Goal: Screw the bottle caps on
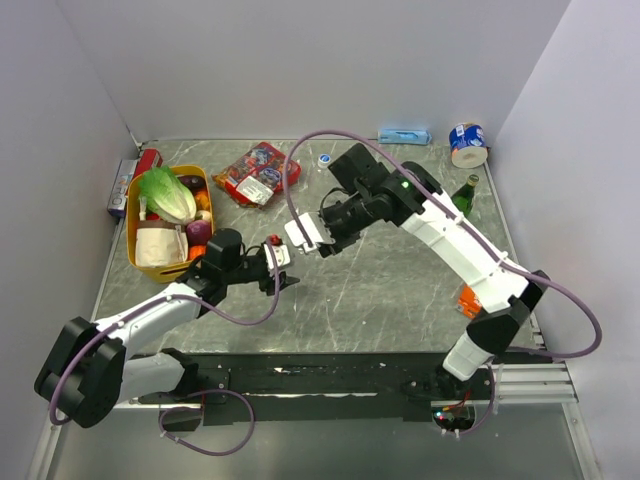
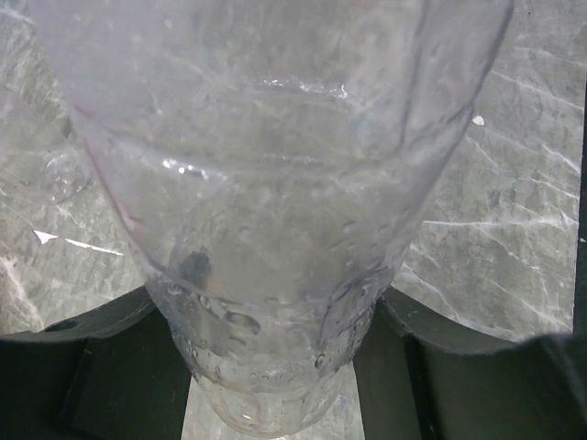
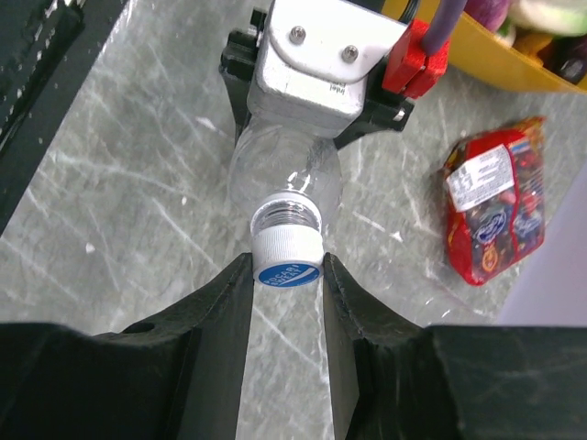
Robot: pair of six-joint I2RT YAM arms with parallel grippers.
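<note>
From above, my left gripper (image 1: 282, 265) and right gripper (image 1: 298, 246) meet nose to nose over the middle of the table (image 1: 400, 290). What sits between them is too small to tell here. A second cap (image 1: 324, 159) lies well apart near the far wall, blue with a pale mark.

Through my left wrist camera, the clear bottle (image 2: 275, 275) fills the view. Its body is clamped between my dark fingers (image 2: 101, 321), which are narrowed onto it on either side.

My right wrist camera looks straight along the bottle's axis. The cap (image 3: 287, 249) sits at the mouth, with bare thread showing behind it, so I judge it only started. My right fingers (image 3: 229, 302) are pinched narrow on the cap's two sides.

To do this well, I should keep my wrist roll in line with the neck and press lightly along it while turning. My left grip needs to stop the bottle spinning without crushing the thin wall. If the cap tilts, I should back off and reseat it.
</note>
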